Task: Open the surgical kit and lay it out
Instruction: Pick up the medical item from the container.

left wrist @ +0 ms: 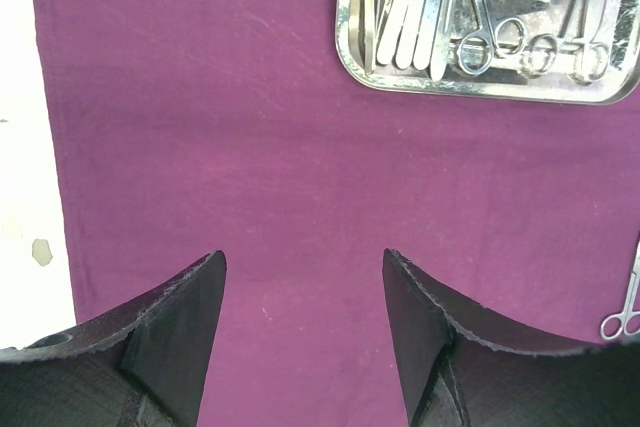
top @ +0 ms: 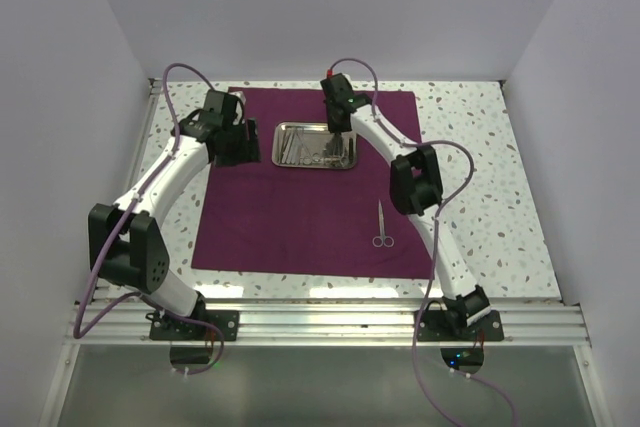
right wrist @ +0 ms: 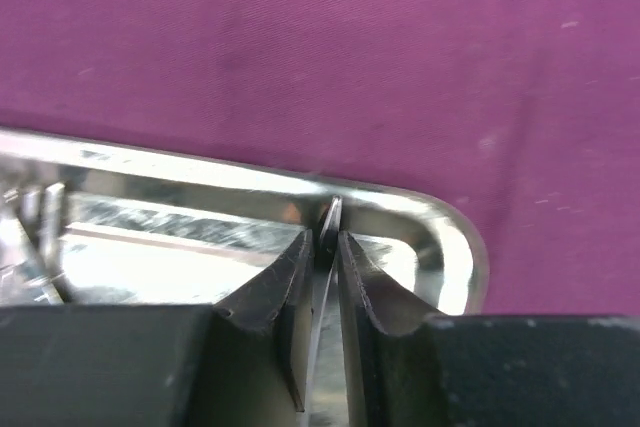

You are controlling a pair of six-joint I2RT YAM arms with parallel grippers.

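Note:
The maroon cloth (top: pixel 290 217) lies spread flat on the table. A shiny steel tray (top: pixel 316 144) sits on its far middle and holds several thin silver instruments (left wrist: pixel 470 17). One pair of scissors (top: pixel 382 225) lies on the cloth to the right, also showing at the edge of the left wrist view (left wrist: pixel 628 305). My right gripper (right wrist: pixel 323 237) is down inside the tray (right wrist: pixel 450 237), shut on a thin silver instrument (right wrist: pixel 328 222) held edge-on between its fingers. My left gripper (left wrist: pixel 305 277) is open and empty above bare cloth (left wrist: pixel 250 147), left of the tray (left wrist: pixel 480 87).
The speckled white tabletop (top: pixel 480 147) shows around the cloth, with white walls on three sides. An aluminium rail (top: pixel 320 317) carries both arm bases at the near edge. A strip of tabletop (left wrist: pixel 25 197) shows left of the cloth in the left wrist view.

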